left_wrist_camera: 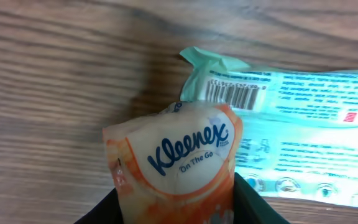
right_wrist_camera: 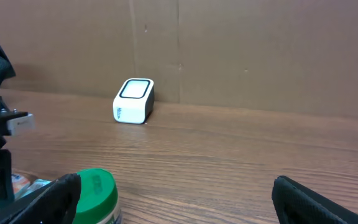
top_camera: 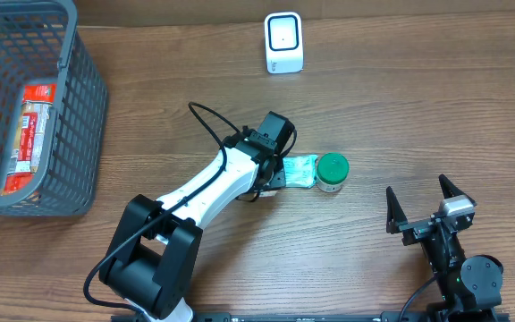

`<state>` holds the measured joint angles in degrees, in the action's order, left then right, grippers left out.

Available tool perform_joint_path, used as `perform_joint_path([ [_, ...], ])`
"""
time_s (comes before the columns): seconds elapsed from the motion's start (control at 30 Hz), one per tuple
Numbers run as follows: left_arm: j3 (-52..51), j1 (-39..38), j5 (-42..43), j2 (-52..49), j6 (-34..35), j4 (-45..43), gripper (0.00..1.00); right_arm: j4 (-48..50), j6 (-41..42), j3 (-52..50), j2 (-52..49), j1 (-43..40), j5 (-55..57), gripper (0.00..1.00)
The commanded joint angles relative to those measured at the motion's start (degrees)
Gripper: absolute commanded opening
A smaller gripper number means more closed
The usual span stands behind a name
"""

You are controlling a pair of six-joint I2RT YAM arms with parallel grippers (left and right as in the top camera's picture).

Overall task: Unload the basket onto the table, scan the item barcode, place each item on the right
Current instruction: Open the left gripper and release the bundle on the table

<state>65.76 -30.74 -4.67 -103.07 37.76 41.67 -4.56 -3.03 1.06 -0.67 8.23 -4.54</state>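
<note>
Left gripper (top_camera: 275,165) clenched on the orange-and-white plastic Kleenex pack (left_wrist_camera: 179,155) — grasp made, I'd say. Next (its barcode unseen) set it down by the teal packet and let go; right gripper (top_camera: 427,207) gapes empty

The white left arm (top_camera: 213,183) reached to mid-frame, left gripper (top_camera: 280,174) clamped on an orange tissue pack (left_wrist_camera: 176,155); lower right, the right gripper (top_camera: 417,190) held its jaws wide.

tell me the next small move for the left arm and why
Probably set the Kleenex pack down by the teal packet and let go. The left gripper is closed on the pack, right beside the teal packet, and the scanner stands well away across the table.
</note>
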Motion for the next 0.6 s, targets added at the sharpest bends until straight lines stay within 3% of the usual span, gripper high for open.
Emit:
perform_joint_path([
  [0.0, 2.21, 0.0, 1.73, 1.53, -0.48, 0.22, 0.36, 0.17, -0.24, -0.61, 0.5, -0.48, -0.26, 1.0],
  [0.27, 7.37, -0.31, 5.57, 1.49, -0.48, -0.42, 0.35, 0.17, -0.24, -0.61, 0.5, -0.48, -0.28, 1.0],
  [0.57, 7.23, -3.63, 3.56, -4.13, -0.48, -2.93, 0.35, 0.17, -0.24, -0.61, 0.5, -0.48, -0.26, 1.0],
])
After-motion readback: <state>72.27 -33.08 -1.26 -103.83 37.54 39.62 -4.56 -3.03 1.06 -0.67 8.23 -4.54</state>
